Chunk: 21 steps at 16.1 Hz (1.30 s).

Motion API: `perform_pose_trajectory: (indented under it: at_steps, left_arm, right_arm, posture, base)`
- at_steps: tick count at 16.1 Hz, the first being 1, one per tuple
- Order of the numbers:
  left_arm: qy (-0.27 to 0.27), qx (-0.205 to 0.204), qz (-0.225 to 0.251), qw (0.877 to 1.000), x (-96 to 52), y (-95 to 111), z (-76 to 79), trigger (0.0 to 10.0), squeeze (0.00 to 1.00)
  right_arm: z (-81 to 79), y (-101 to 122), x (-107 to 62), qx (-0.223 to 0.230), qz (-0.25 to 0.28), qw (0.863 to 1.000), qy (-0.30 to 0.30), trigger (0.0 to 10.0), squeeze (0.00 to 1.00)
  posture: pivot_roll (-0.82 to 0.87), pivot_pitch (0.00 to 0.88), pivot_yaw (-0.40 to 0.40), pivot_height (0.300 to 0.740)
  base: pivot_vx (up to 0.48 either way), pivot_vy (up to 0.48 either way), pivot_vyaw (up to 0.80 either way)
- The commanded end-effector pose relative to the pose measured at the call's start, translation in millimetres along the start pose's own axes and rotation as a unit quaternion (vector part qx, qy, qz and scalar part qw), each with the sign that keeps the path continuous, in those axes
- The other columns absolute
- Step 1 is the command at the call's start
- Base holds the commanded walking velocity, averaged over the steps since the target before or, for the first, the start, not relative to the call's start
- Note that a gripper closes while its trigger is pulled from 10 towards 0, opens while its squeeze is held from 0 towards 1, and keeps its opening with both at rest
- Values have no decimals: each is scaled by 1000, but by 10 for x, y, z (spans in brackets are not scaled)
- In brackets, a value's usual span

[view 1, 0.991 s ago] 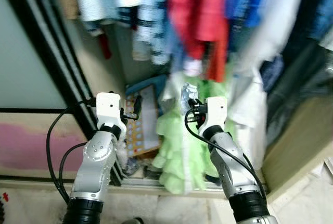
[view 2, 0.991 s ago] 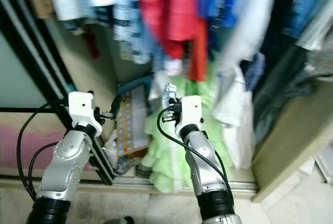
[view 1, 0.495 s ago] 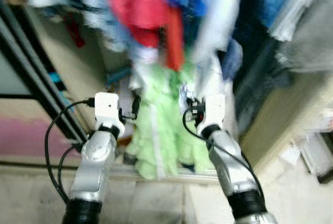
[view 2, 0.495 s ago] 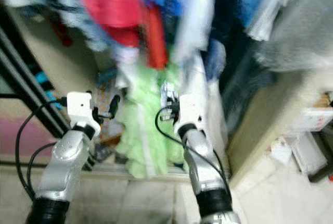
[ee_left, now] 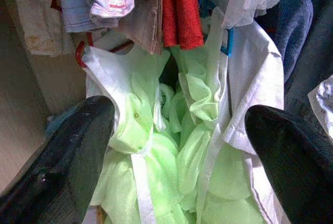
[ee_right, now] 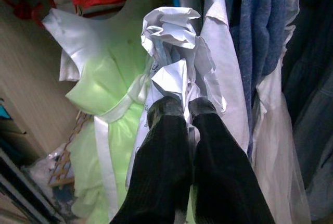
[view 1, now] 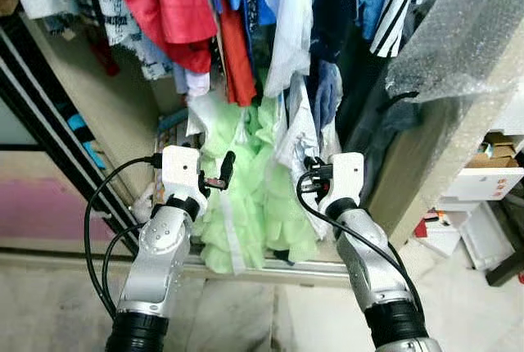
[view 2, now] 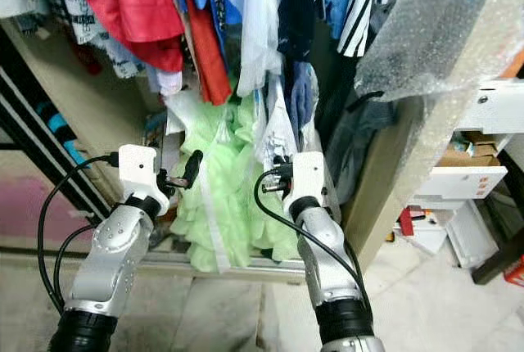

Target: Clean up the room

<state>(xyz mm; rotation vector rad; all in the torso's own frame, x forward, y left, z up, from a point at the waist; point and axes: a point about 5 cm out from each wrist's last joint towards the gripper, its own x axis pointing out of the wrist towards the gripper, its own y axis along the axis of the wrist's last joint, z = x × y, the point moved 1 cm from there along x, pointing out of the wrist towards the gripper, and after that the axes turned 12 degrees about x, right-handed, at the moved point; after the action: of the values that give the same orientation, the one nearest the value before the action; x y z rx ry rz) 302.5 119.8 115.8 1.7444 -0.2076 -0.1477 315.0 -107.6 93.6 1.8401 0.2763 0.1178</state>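
Observation:
My right gripper (ee_right: 177,113) is shut on a crumpled white paper (ee_right: 174,41), held up in front of the hanging clothes. In the head views that paper (view 1: 295,137) sits just beyond the right gripper (view 1: 311,168). My left gripper (ee_left: 179,130) is open with nothing between its fingers (ee_left: 78,151), and it points at a light green ruffled dress (view 1: 246,205) that hangs low in the open closet. The left gripper (view 1: 221,172) is raised level with the right one, a short way to its left.
Red (view 1: 164,0), blue and white garments hang close above. A black sliding-door track (view 1: 49,123) runs on the left. A wooden closet wall (view 1: 434,155) with bubble wrap (view 1: 467,33) on top stands to the right, and a white shelf unit (view 1: 491,180) beyond it.
The camera has swung to the right, so the closet shifted left and the picture sharpened. Both arms keep their raised pose, and the right gripper still holds the paper.

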Motion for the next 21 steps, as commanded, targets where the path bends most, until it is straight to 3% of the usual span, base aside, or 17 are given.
perform_pose_trajectory:
  at_steps: [1,21]
  left_arm:
    - [2,2,5,1000,-18,15,-54,10000,0]
    - [0,-1,8,1000,-14,23,-46,10000,0]
  right_arm:
    - [-41,34,25,0,6,1000,3,10000,0]
    - [-26,42,31,-1,6,1000,1,10000,0]
  posture:
    - [69,0,59,740]
    - [65,0,57,740]
  base:
    - [296,0,0]
    - [350,0,0]
